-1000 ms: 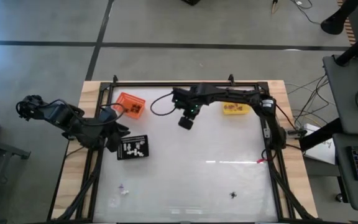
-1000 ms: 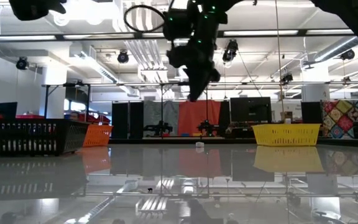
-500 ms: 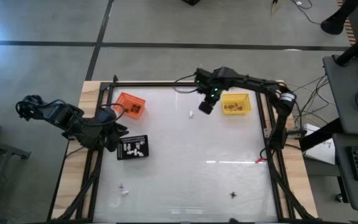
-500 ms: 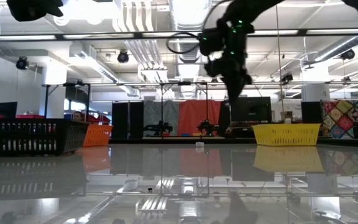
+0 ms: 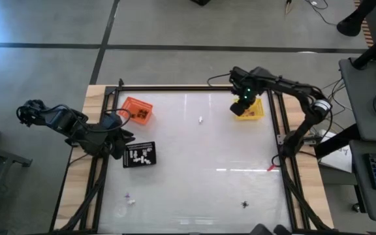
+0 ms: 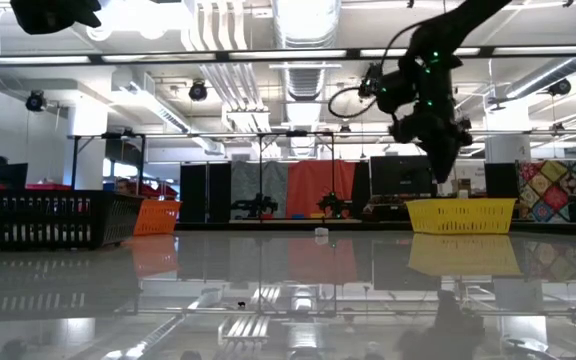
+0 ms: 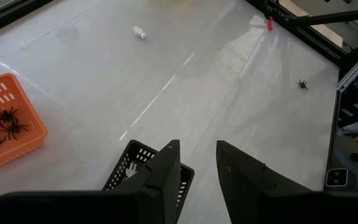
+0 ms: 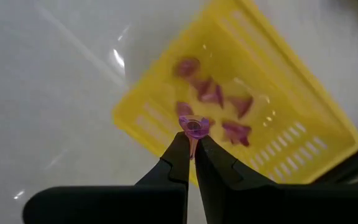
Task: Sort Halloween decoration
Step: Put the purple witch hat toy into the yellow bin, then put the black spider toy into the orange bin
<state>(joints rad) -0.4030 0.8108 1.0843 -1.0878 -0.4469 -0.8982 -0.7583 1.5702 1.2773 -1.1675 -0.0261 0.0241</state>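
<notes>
Sorting looks well advanced: the yellow tray (image 8: 278,124) below the right gripper (image 8: 191,149) already carries purple trinkets (image 8: 219,96), the orange tray (image 5: 136,109) black spiders (image 7: 2,121), and the black tray (image 5: 140,155), just ahead of the idle, parted left gripper (image 7: 197,168), white pieces. Clenched on one more purple trinket (image 8: 194,127), the right gripper hangs over the yellow tray's near edge. Strays remain well away from it: a white piece (image 5: 201,120), a black spider (image 5: 245,204) and pale bits (image 5: 129,198).

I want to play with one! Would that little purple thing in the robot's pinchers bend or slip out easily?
Probably stiff: the purple trinket points down from the right gripper without bending. Likely very light, being tiny beside the fingers. It might slip, since only its thin stem is pinched over the yellow tray.
</notes>
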